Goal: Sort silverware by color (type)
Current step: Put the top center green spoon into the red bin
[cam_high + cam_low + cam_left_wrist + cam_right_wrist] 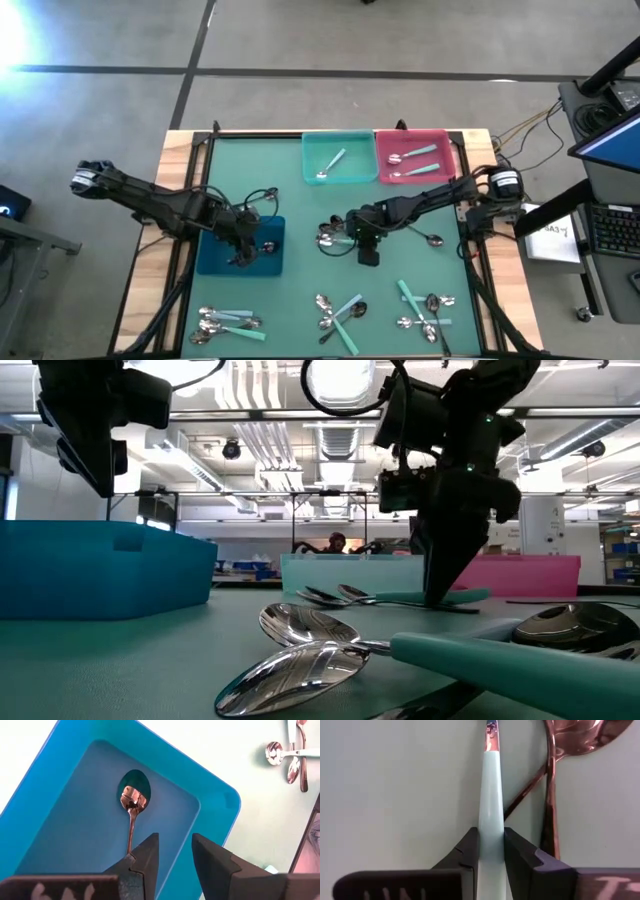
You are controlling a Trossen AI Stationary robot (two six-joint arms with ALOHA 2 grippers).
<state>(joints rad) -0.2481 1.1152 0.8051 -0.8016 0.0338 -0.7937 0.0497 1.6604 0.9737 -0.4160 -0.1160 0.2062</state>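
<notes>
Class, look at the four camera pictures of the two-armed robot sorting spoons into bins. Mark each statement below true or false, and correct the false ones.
1. The right gripper is shut on a mint-handled spoon. True.
2. The blue bin holds no spoons. False: one dark spoon lies in it.
3. The left gripper is clamped on a spoon. False: its fingers stand open above the blue bin, with nothing between them.
4. The pink bin holds two mint-handled spoons. True.
5. The teal bin holds one silver spoon. True.
6. All spoons are already in bins. False: several clusters lie on the mat along the near edge.
</notes>
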